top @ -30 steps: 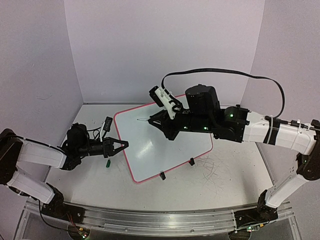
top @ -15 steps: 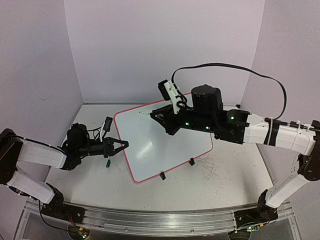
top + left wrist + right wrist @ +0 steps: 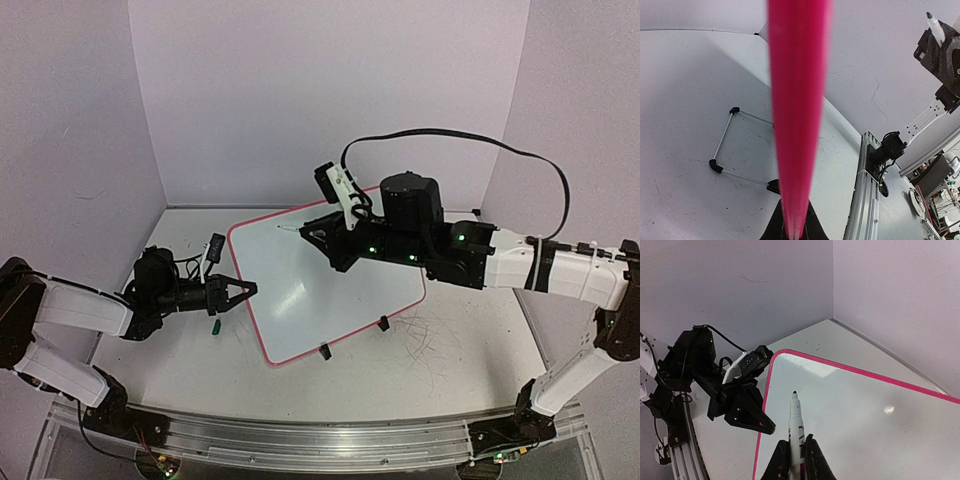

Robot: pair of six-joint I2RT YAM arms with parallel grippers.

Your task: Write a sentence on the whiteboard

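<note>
Whiteboard (image 3: 300, 290): in the top view, its upper right part is hidden under the right arm (image 3: 480, 255). In the right wrist view it is cut off by the right and bottom edges.
Rim (image 3: 799, 100): in the left wrist view, a blurred pink band down the frame's middle, hiding the tabletop (image 3: 700, 100) behind it.
Left claw (image 3: 792, 231): only two dark finger stubs show at the bottom edge, tight against the rim; the rest is cut off.
Marker (image 3: 795, 427): its lower barrel is hidden between the right claw (image 3: 796, 442) fingers, and the label print is too small to read.
Marker tip: whether it touches the board or sits above it cannot be told.
Green bit (image 3: 214, 326): lower left of the top view, too small to name.
</note>
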